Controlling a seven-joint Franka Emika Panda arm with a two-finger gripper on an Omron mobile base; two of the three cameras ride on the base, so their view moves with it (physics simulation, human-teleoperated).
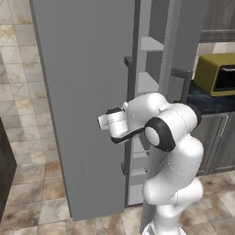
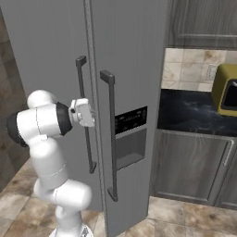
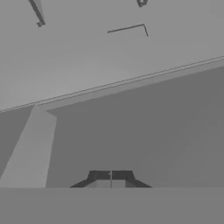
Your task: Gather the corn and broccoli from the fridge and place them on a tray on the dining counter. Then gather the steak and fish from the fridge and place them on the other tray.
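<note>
1. The fridge (image 1: 87, 92) is seen in the left base view as a tall matte grey cabinet. Its right door is swung partly open, and a narrow gap toward 3 o'clock of the left door shows pale shelves (image 1: 151, 44).
2. In the right base view the fridge (image 2: 129, 55) is seen from the front, with two long dark vertical handles: the left handle (image 2: 86, 115) and the right handle (image 2: 111, 139). A dark dispenser panel (image 2: 131, 120) is set in the right door, at 3 o'clock of the right handle.
3. The gripper (image 2: 92, 115) is seen in the right base view at the left handle, roughly at its mid-height; whether it touches the bar cannot be told.
4. In the hand view the gripper (image 3: 111, 176) is seen at 6 o'clock with its two dark fingertips pressed together, so the jaws are closed with nothing between them. Flat grey fridge surfaces lie ahead of it.
5. In the left base view the white hand (image 1: 112, 123) is held against the edge of the left door, with the arm's elbow at its 4 o'clock.
6. A yellow microwave (image 1: 215, 73) stands on a dark counter (image 1: 206, 102) at 3 o'clock of the fridge, above grey cabinets (image 2: 190, 166).
7. The corn, broccoli and steak cannot be made out in the gap.
</note>
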